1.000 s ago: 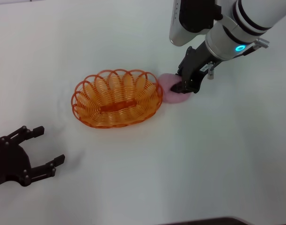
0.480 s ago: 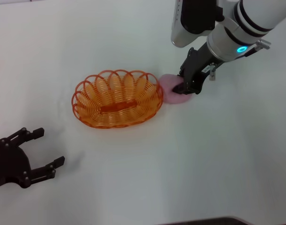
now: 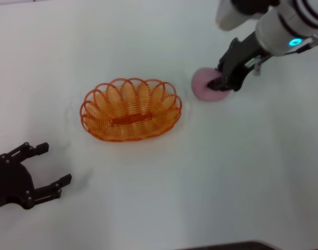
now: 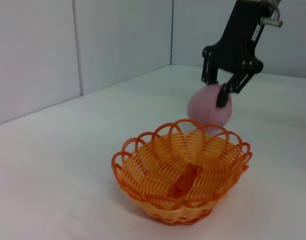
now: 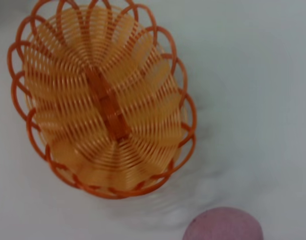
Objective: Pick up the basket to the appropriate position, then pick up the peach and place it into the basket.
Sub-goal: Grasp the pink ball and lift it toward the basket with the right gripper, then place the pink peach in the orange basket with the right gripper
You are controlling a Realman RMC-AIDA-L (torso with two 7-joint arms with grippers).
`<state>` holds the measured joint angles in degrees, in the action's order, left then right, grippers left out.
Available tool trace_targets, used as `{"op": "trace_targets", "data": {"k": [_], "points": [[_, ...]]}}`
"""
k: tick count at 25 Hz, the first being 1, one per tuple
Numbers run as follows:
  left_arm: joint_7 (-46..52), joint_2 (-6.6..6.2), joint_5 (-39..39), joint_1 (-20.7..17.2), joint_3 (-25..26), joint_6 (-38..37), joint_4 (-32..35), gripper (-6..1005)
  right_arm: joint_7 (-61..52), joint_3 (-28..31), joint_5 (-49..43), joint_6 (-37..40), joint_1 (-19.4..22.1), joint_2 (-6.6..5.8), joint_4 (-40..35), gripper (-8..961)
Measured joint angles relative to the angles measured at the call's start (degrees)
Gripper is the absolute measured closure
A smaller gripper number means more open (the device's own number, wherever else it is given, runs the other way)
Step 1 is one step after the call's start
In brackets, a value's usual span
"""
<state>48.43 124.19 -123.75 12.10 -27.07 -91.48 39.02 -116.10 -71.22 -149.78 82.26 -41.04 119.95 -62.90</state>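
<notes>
Peach: round, pale pink, clamped between fingers of right hand, lifted off bench. Basket: oval, woven orange strips, scalloped rim, upright, empty, well apart from right hand, lower, toward robot's left.

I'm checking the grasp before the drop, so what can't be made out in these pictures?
- Right pincer contact on the peach: head view, black fingers cover that side.
- Peach in the right wrist view: cut off by the picture's lower edge; its fingers are not shown.
- Left pincer: head view, its arm leaves the frame's edge.
- Basket underside: hidden in all views.
</notes>
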Motion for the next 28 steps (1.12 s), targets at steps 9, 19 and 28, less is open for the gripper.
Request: {"op": "trace_targets", "data": {"k": [9,19,28], "points": [[0.0,0.0,0.26,-0.07,0.0,-0.42,0.49,113,0.88,4.47,3.13,4.22,1.95,-0.08,-5.2,715],[0.04,0.0,0.36,-0.06,0.0,-0.77,0.59,113,3.53,5.44,13.32,10.24,2.46,-0.22,-8.13,716],[0.09,0.0,0.36,0.06,0.0,-0.82,0.62,113,5.66,-3.07,19.44,2.18,0.12,0.17,-1.6,717]]}}
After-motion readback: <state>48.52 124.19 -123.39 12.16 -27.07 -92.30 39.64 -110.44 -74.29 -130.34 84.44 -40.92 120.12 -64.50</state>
